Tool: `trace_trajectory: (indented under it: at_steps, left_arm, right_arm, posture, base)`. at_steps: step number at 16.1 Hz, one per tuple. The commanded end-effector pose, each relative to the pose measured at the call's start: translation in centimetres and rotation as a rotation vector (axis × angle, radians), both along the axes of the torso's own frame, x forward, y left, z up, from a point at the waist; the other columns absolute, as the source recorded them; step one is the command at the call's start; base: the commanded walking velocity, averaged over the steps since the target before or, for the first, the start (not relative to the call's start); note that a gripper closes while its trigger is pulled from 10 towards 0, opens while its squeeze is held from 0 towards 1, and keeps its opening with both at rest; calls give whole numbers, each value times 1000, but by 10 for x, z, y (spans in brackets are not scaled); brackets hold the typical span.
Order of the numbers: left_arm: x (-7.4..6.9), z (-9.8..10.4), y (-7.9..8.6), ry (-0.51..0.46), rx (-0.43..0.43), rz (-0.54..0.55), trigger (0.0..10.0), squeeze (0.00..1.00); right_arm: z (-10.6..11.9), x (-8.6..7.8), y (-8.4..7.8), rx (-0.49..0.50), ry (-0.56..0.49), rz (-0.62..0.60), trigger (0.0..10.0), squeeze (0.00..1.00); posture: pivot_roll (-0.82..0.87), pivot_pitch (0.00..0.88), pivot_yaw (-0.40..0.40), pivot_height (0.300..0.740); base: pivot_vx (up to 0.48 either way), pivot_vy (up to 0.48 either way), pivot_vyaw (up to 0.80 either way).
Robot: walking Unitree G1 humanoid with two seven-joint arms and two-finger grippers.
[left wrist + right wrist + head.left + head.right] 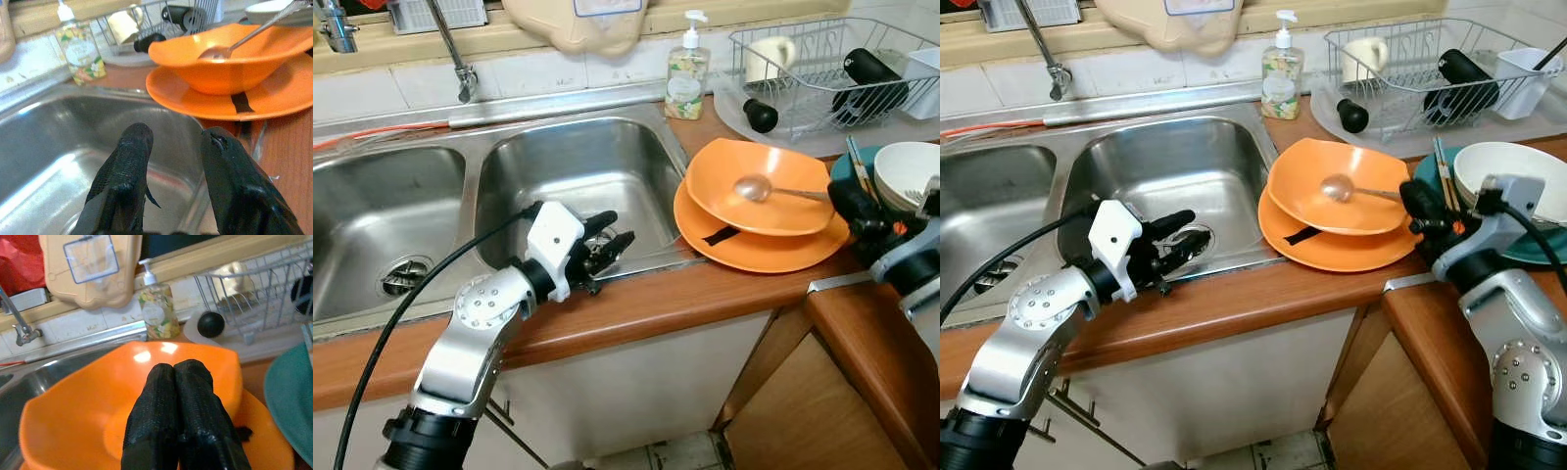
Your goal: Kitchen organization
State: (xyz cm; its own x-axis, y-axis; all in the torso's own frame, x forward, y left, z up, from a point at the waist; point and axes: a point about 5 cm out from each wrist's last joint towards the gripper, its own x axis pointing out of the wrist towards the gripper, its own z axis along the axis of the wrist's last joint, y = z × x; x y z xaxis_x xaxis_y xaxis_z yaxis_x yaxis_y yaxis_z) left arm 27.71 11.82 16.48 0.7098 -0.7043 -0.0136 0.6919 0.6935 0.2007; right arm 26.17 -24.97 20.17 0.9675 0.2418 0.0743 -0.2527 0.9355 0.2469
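Right tool (1417, 204), fingers pressed together and holding the spoon by its handle, hovers at the right rim of the orange bowl (759, 186) on the orange plate (759, 245). Left tool (607, 247), parted and empty, hangs over the right sink (578, 166). Best to keep the right fingers shut, then lift the spoon (773, 190) away.

Spoon (766, 189) in bowl (759, 186) on plate (759, 240), right of sink (578, 176)

I count two sink basins (578, 186), side by side. Right of the sink, on the surface (636, 304), I see one orange bowl (773, 191) on one orange plate (754, 245), with one spoon (759, 188) in the bowl. Behind the sink I count one soap bottle (686, 73), one dish rack (822, 69) and one faucet (460, 69). Further right of the bowl is one white bowl (1513, 176).
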Motion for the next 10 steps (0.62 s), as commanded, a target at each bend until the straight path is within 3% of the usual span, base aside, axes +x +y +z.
trace_trajectory:
  at_steps: [1,8,10]
  left_arm:
    - [2,2,-2,-14,14,-7,10000,0]
    - [4,5,-5,-34,1,-16,10000,0]
    - [3,5,-6,-36,-1,-17,10000,0]
  right_arm:
    - [6,1,5,-2,-15,22,0,0]
    - [15,3,8,14,-35,1,0,0]
    - [10,2,12,-25,-5,14,0,0]
  posture:
    - [-178,0,69,740]
    - [-182,0,69,740]
    - [-182,0,63,740]
  base:
    - [0,0,0]
    - [0,0,0]
    - [0,0,0]
